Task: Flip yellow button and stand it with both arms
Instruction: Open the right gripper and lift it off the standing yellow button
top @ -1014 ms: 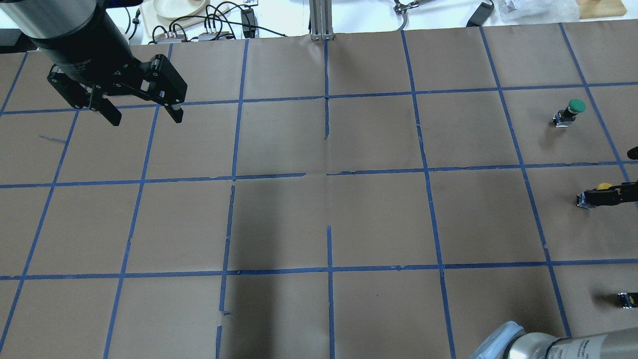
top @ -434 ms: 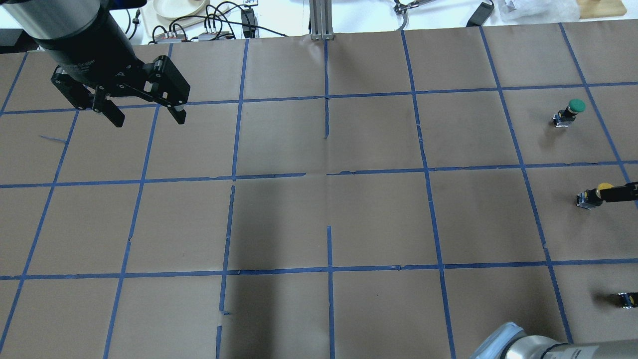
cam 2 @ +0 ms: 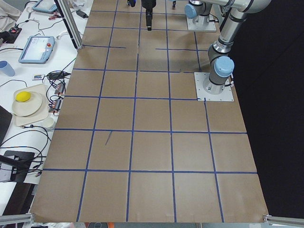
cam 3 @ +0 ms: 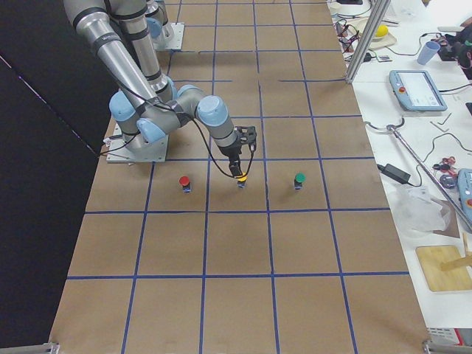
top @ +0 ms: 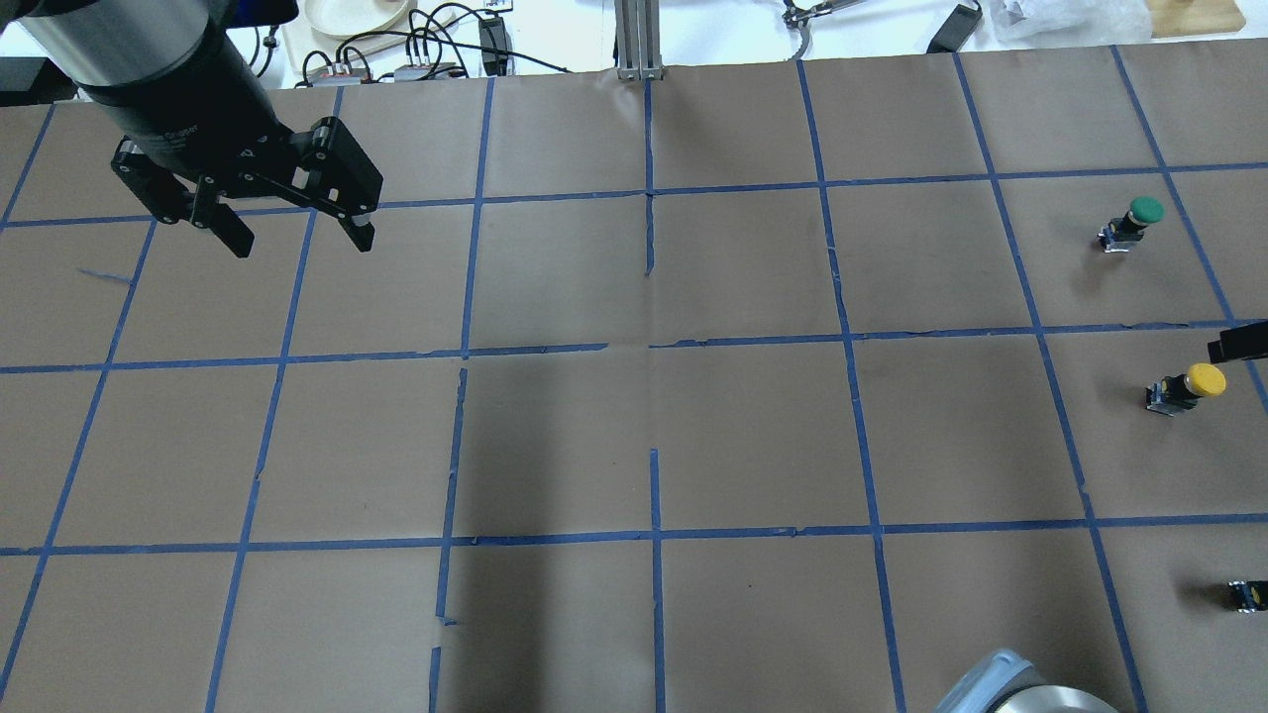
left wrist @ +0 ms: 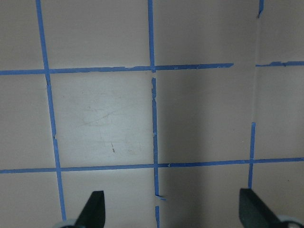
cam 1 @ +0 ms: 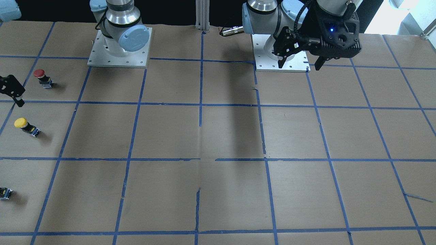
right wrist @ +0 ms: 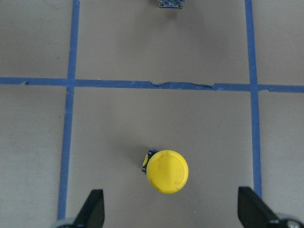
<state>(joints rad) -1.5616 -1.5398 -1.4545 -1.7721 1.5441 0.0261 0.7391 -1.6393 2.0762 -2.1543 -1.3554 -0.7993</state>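
Yellow button point(top: 1189, 386): stands on its black-and-silver body, cap up, on the table point(top: 753, 436) at the robot's far right. From the right wrist view only the round cap and a sliver of body show.
Neighbours: in the right-side view it sits between a red button point(cam 3: 184, 181) and a green button point(cam 3: 299, 179), in one row, each well apart from it.
Right gripper point(right wrist: 172, 211): hangs directly over the yellow button, fingers spread wide to either side of the cap, touching nothing.
Left gripper point(top: 300, 241): up in the air over the robot's left side of the table, well apart from the button. Fingers point(left wrist: 95, 209) spread, with only bare paper and tape between them.
Surface: brown paper marked off in squares by blue tape point(top: 654, 535).
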